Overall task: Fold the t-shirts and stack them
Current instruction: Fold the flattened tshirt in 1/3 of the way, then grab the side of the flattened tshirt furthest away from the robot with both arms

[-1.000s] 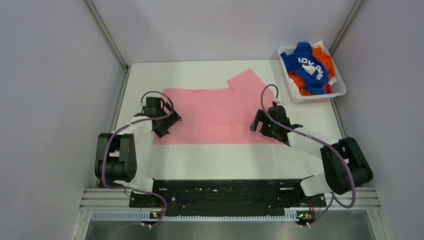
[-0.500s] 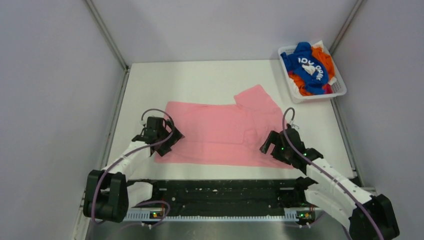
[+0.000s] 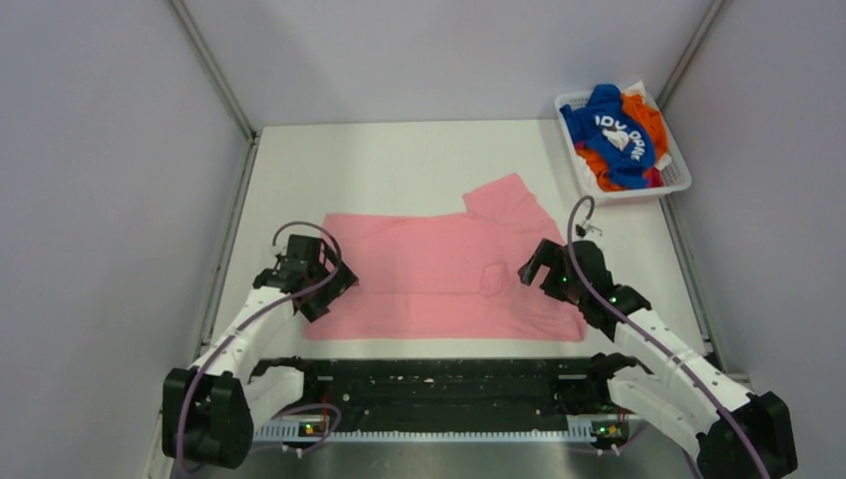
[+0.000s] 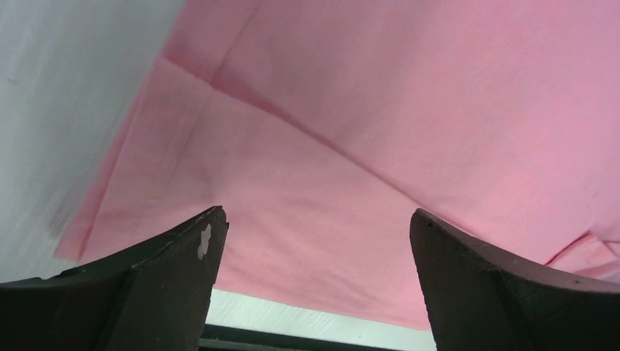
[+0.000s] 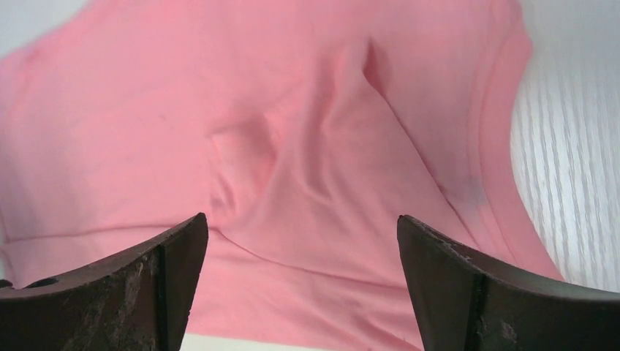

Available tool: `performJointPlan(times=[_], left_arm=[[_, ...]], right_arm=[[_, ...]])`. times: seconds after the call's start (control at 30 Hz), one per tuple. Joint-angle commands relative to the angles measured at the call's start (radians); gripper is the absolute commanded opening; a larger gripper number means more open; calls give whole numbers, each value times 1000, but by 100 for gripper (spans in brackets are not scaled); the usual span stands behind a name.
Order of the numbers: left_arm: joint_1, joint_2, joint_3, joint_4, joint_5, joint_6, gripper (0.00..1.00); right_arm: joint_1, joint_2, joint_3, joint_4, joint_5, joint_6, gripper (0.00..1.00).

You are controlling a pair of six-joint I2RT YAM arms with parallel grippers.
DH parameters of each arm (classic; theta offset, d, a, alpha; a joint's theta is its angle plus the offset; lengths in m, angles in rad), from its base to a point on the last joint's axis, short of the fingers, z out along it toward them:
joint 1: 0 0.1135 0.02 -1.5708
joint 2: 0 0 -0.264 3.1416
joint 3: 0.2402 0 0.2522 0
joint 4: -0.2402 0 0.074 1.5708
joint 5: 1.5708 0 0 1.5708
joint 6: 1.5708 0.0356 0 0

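The light pink t-shirt (image 3: 429, 274) lies spread flat on the white table, one sleeve sticking out at its far right. My left gripper (image 3: 334, 289) is open and empty over the shirt's left edge; the left wrist view shows pink cloth (image 4: 365, 146) between its spread jaws. My right gripper (image 3: 534, 269) is open and empty over the shirt's right part, where the cloth (image 5: 307, 183) is rumpled. The royal blue t-shirt (image 3: 614, 135) and the orange t-shirt (image 3: 643, 115) lie bunched in the basket.
The white slatted basket (image 3: 678, 180) stands at the table's far right corner. Grey walls close in the table on the left, back and right. A black rail (image 3: 439, 384) runs along the near edge.
Both arms drew the pink shirt toward the near edge, then let go. Both grippers have since lifted slightly, and the shirt now lies still.
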Motion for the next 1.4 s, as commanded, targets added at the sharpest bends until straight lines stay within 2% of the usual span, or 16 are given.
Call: performJointPlan(times=[0.0,0.17,0.37,0.53,0.73,0.87,0.97,1.27,1.37], left_arm=[[-2,31,147,18,-111,45,99],[20,239,391,54,-226,104,99],[59,595,720,-36,-267,134,98],[108,840,940,-87,-278,156,88],[114,1076,1221,-207,-272,189,75],[115,1160,1293,-219,-288,189,70],[113,1198,1318,-236,-249,203,63],[109,1197,1244,-265,-264,199,56],[105,1204,1243,-272,-262,202,44]], right_arm=[[9,53,110,202,84,-46,99],[3,228,235,321,143,-140,99],[-27,495,451,323,191,-259,99],[-65,637,537,309,161,-325,99],[-80,733,573,304,158,-345,99],[-83,751,558,327,147,-332,99],[-86,759,548,338,147,-332,99],[-91,766,536,336,149,-327,99],[-91,764,535,336,149,-328,99]])
